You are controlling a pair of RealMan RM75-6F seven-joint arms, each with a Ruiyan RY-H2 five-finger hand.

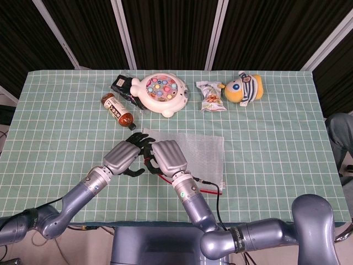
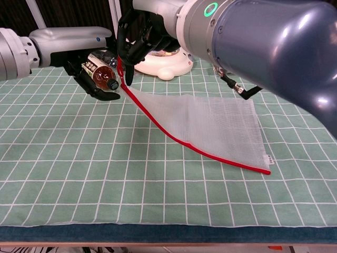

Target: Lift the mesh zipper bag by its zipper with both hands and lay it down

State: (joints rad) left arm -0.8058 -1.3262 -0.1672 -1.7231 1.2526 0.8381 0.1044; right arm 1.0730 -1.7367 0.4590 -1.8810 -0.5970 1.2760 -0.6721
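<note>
The white mesh zipper bag [image 1: 201, 150] [image 2: 216, 124] lies on the green checked cloth with its left corner raised. Its red zipper [image 2: 208, 154] runs along the near edge and climbs to my right hand [image 1: 169, 157] [image 2: 141, 32], which grips the zipper's left end above the table. My left hand [image 1: 127, 155] [image 2: 93, 79] hovers just left of that raised end, fingers spread and holding nothing. I see a small gap between its dark fingertips [image 2: 108, 95] and the zipper. The far right corner of the bag rests flat.
Along the back of the table stand a brown bottle [image 1: 117, 109] [image 2: 99, 71], a black packet [image 1: 122, 86], a white fishing toy [image 1: 162, 94], a snack packet [image 1: 211, 96] and a yellow plush [image 1: 245, 89]. A black cable [image 1: 216, 199] trails from my right wrist.
</note>
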